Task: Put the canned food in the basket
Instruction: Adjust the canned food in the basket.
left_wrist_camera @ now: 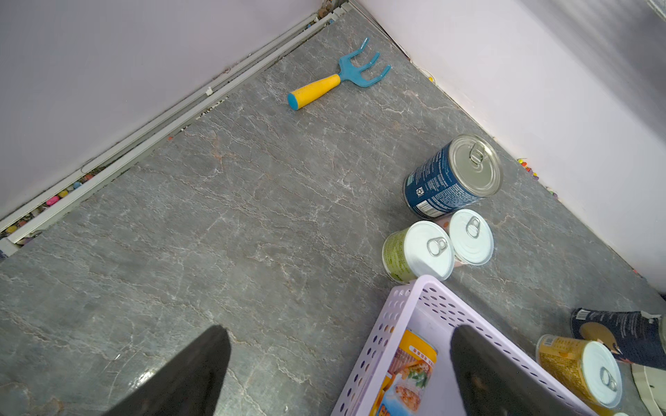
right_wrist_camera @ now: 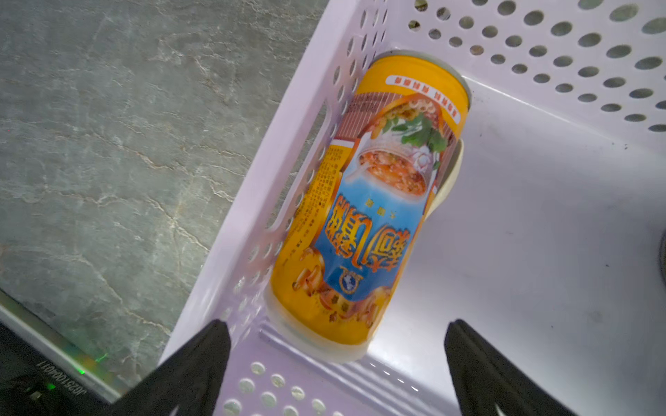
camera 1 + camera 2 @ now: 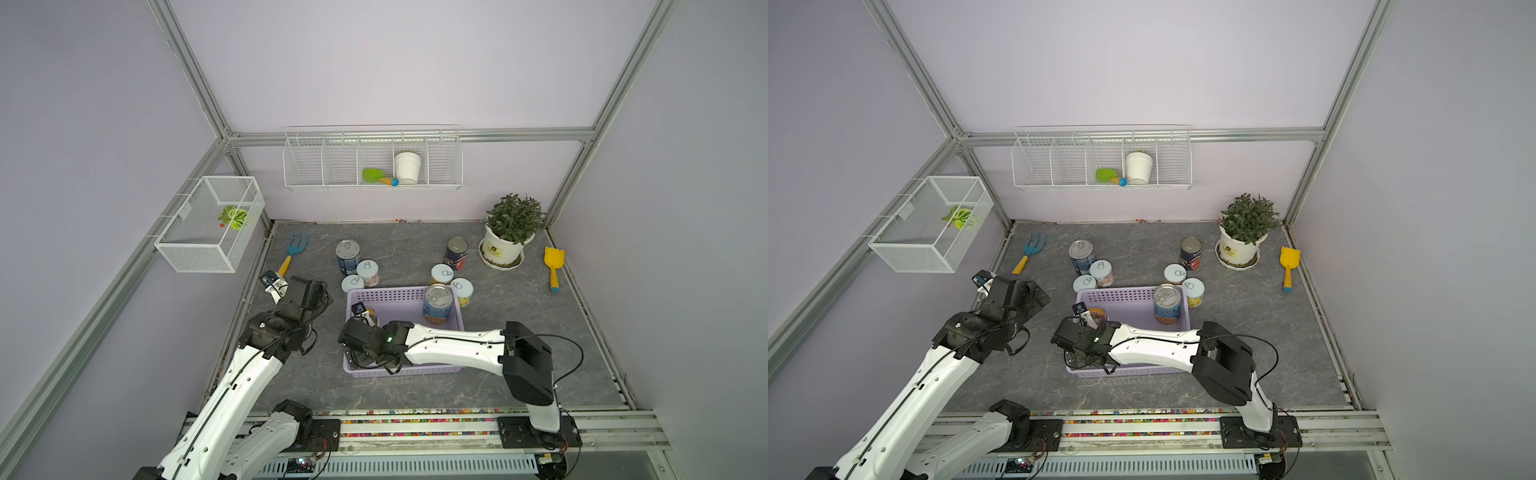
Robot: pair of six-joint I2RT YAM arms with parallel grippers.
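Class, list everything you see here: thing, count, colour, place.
cans: eight, mixed labels; six on table, two in basket
basket: one, lavender, table centre
potted plant: one, green and white, far right corner
rake: one, blue with yellow handle, far left
shovel: one, yellow, right edge
wire rack: one, white, back wall; holds white flowerpot, green trowel
mesh basket: one, white, left wall; green leaves inside
table: one, grey
left gripper: open, above table left of basket
right gripper: open, over basket
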